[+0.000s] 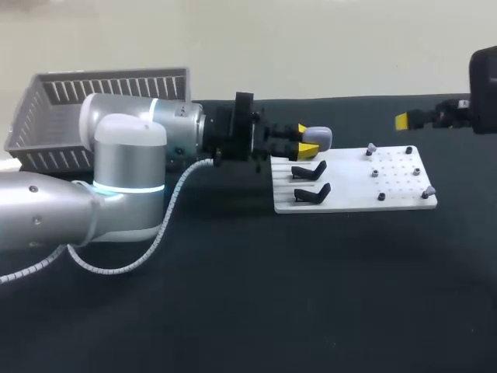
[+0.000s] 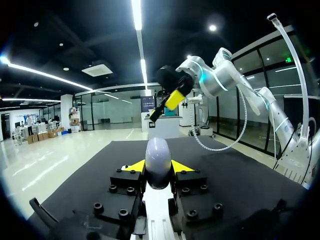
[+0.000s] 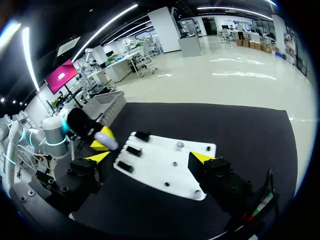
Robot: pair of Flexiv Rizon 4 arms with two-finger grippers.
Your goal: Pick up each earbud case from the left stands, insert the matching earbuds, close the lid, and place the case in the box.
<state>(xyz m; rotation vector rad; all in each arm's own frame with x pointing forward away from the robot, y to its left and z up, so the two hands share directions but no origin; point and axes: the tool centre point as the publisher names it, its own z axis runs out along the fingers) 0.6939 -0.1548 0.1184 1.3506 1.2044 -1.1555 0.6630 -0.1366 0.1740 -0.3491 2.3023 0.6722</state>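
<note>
My left gripper [image 1: 305, 139] is shut on a rounded grey-lilac earbud case [image 1: 321, 137], held just above the back left corner of the white board [image 1: 353, 203]. In the left wrist view the case [image 2: 158, 159] sits upright between the two yellow fingertips [image 2: 134, 165]. Three empty black stands [image 1: 309, 170] are on the board's left part. Small grey earbuds [image 1: 371, 148] rest on pegs at its right part. My right gripper [image 1: 405, 121] hangs open, off the board's far right corner, with nothing in it. In its own view its fingers [image 3: 201, 158] frame the board [image 3: 165, 167].
A grey slatted basket [image 1: 46, 140] stands at the back left, behind my left arm, and shows in the right wrist view [image 3: 102, 105]. Black pegs [image 1: 381, 196] stick up from the board's right half. The table top is black cloth.
</note>
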